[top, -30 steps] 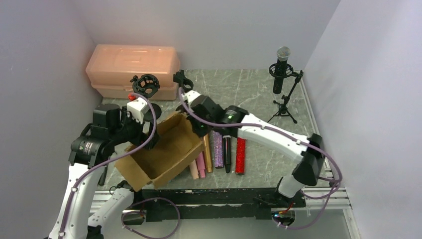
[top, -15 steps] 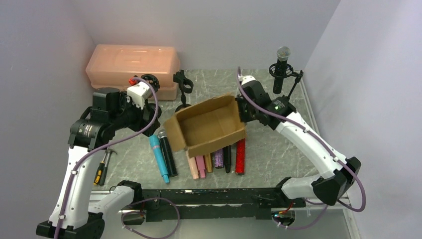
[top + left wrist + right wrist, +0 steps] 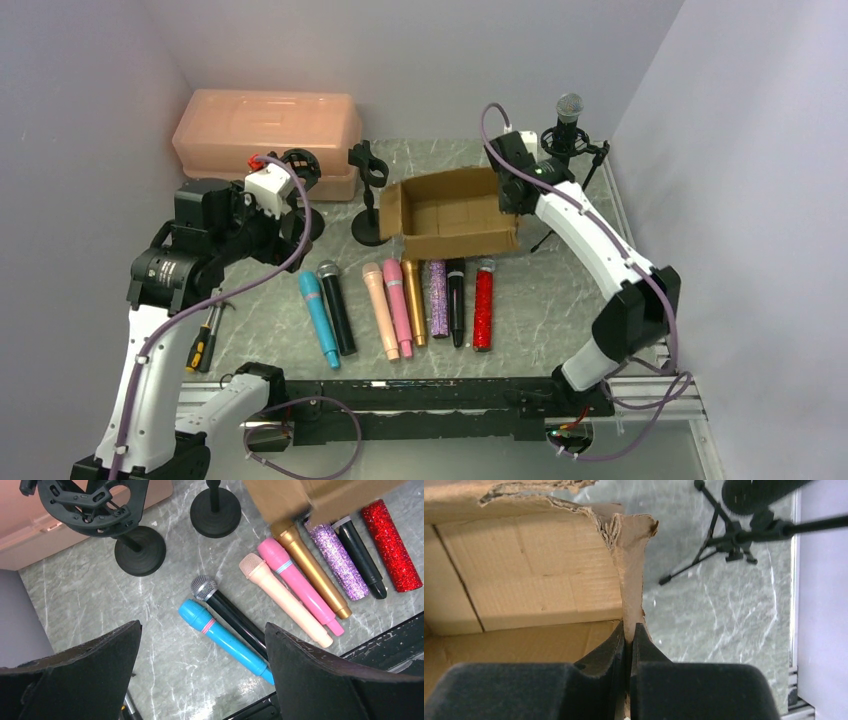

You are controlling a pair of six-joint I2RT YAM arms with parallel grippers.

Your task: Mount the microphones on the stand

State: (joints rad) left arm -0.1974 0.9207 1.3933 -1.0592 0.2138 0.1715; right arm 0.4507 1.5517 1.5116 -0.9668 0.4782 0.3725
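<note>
Several microphones lie in a row on the table: teal (image 3: 318, 318), black with mesh head (image 3: 335, 305), peach (image 3: 379, 308), pink (image 3: 397, 305), gold (image 3: 414, 300), purple glitter (image 3: 438, 297), black (image 3: 456, 300) and red glitter (image 3: 484, 303). A shock-mount stand (image 3: 297, 170) and a clip stand (image 3: 368, 165) are behind them. A tripod stand (image 3: 568, 140) holds one microphone. My right gripper (image 3: 629, 630) is shut on the cardboard box's wall (image 3: 631, 580) and holds the box (image 3: 450, 215) behind the row. My left gripper (image 3: 202, 630) is open and empty above the teal microphone (image 3: 225, 642).
A peach plastic case (image 3: 265, 125) stands at the back left. A hand tool with a yellow and black handle (image 3: 205, 340) lies at the left edge. The round stand bases (image 3: 140, 550) sit just behind the microphones. Walls close in on both sides.
My right arm has carried the cardboard box back to the right, which uncovered the whole row of microphones. My left arm has barely moved.
</note>
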